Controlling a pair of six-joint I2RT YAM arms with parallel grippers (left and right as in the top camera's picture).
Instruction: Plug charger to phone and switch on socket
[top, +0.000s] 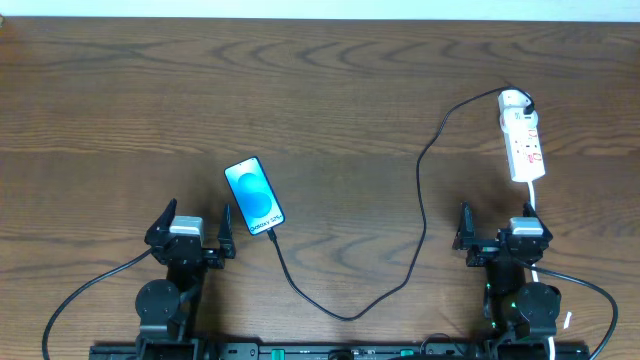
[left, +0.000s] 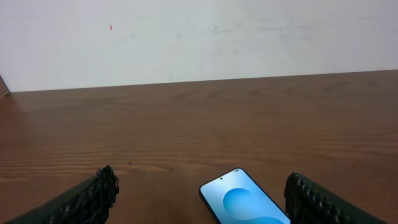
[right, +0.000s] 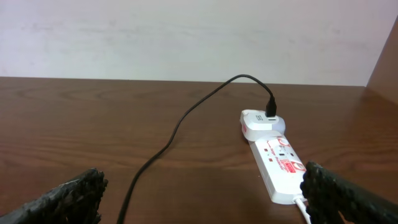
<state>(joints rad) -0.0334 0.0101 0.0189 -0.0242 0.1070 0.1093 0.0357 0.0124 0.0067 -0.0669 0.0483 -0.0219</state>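
Observation:
The phone (top: 254, 196) lies on the table with its blue screen up; it also shows in the left wrist view (left: 245, 204). The black charger cable (top: 420, 215) runs from the phone's near end in a loop to a white adapter on the far end of the socket (top: 522, 140). The socket shows in the right wrist view (right: 280, 165), the cable left of it (right: 180, 124). My left gripper (top: 196, 232) is open and empty just near-left of the phone. My right gripper (top: 500, 232) is open and empty just in front of the socket's near end.
The socket's white cord (top: 532, 195) leads toward my right arm. A white wall (left: 199, 37) stands behind the table's far edge.

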